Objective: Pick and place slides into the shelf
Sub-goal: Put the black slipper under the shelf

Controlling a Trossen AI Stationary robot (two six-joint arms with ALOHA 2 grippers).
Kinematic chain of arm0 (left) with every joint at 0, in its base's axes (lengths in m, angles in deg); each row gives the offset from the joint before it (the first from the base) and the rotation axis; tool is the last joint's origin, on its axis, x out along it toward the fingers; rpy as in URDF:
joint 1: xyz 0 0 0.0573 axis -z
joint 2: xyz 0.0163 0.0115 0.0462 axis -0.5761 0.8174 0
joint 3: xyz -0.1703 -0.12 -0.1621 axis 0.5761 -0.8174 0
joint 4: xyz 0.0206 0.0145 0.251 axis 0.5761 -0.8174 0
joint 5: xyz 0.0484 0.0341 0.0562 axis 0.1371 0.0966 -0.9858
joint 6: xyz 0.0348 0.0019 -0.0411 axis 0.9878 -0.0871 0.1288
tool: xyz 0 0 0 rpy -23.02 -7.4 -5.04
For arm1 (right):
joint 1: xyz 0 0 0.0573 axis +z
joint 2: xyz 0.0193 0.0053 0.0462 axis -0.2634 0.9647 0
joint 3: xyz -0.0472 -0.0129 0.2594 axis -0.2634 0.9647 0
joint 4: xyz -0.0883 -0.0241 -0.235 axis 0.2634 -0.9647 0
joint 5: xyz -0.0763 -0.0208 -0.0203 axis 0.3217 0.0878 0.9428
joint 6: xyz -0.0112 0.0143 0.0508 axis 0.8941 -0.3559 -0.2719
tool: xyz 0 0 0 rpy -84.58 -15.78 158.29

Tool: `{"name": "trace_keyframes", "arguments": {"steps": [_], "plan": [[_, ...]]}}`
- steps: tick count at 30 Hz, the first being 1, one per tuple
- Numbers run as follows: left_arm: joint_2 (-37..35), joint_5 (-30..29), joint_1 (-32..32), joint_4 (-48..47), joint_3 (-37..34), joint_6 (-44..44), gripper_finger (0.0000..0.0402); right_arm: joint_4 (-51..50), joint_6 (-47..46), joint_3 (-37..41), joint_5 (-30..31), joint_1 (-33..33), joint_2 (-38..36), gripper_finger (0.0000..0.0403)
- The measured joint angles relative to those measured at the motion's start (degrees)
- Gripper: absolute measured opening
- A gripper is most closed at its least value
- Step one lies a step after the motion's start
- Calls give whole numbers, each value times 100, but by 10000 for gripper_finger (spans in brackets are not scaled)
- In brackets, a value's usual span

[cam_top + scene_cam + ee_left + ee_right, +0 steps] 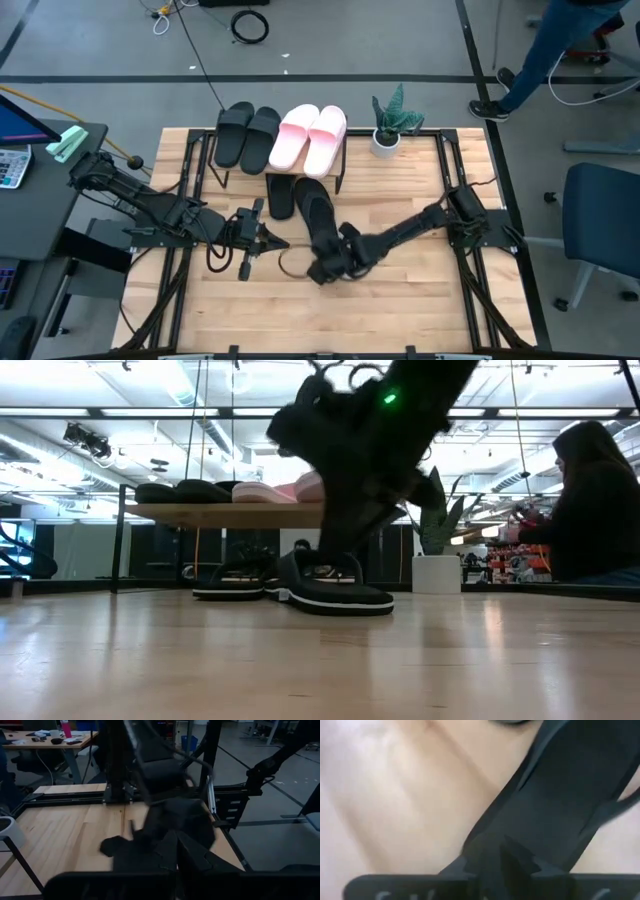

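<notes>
The shelf (230,513) stands at the table's far side, with two black slides (248,135) and two pale pink slides (312,137) resting sole-down on its top board. One black flip-flop (281,195) lies on the table in front of the shelf. My right gripper (322,268) is closing above the near end of the second flip-flop (313,210). My left gripper (272,242) is shut and hovers just left of it, pointing right and touching nothing. My right gripper does not yet hold the black flip-flop by its near end (520,835), not yet pinched between the two fingers, which come from above and the near right and lie along its length. In the low view the flip-flop's sole (335,600) lies on the table.
A potted plant (388,125) stands at the shelf's right end. Black frame rails (450,170) run along both table sides. There is bare wood on the near half of the table (400,310). A person (600,500) is beyond the table's right far corner.
</notes>
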Motion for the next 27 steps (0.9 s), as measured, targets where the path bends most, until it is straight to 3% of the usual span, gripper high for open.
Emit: {"name": "trace_keyframes", "arguments": {"steps": [6,17,27], "plan": [[0,-1,-7,0,0,42,13,-61,-172,0,125,332,0,8],[2,0,-4,15,2,-6,10,-36,-361,28,411,242,403,5],[2,1,-33,5,4,-6,22,655,-336,9,448,-353,723,3]]}}
